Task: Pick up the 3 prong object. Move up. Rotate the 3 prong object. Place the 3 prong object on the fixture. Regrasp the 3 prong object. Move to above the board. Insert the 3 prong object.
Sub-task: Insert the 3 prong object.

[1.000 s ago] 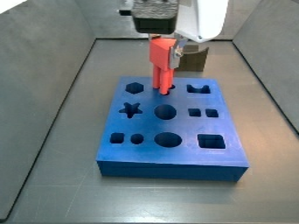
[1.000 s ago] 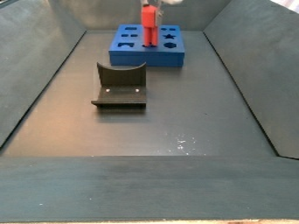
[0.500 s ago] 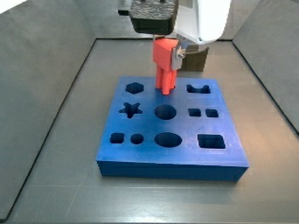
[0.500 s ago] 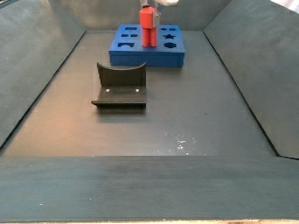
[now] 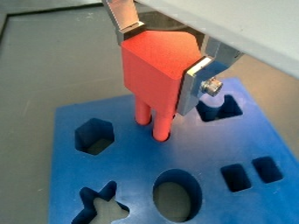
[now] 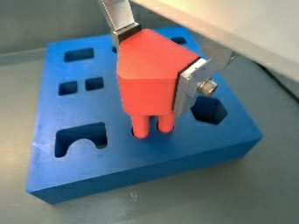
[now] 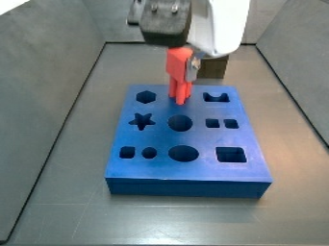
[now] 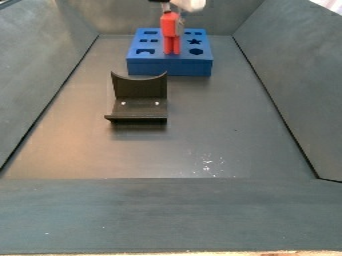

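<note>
Side view: end effector [image 7: 182, 60] pinching 3 prong object [image 7: 179, 77], now lower; prongs nearing board [image 7: 193, 144] slot, insertion underway.

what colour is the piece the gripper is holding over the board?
Red-orange. The 3 prong object shows best in a wrist view, clamped in the gripper above the blue board.

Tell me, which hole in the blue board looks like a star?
The star hole sits on the board between the hexagon hole and a square hole. Only it has pointed arms. The gripper holds the 3 prong object nearby.
</note>
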### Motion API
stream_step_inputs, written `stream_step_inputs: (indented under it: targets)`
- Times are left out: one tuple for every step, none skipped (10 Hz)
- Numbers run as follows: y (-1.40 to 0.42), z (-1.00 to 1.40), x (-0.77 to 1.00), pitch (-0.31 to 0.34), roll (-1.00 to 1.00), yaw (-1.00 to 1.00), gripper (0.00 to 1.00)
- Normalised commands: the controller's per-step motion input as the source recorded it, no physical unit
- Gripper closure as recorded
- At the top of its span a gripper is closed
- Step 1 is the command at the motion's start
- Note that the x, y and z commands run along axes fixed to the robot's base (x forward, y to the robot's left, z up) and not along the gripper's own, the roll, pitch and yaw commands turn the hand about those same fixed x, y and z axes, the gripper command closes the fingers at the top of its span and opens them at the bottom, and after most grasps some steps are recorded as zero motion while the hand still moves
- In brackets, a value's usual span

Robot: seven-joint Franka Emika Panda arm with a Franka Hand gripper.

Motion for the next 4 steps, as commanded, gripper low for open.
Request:
stream_step_inputs:
  targets:
    - [-0.09,-0.90,0.00,-0.103,0.44,-0.23,1.00]
    - [-0.12,-0.83,0.00,-0.106,0.45,-0.17,1.00]
    - [0.00,0.00,0.00,0.000,0.00,0.00,0.00]
    - [0.00,0.00,0.00,0.000,0.00,0.00,0.00]
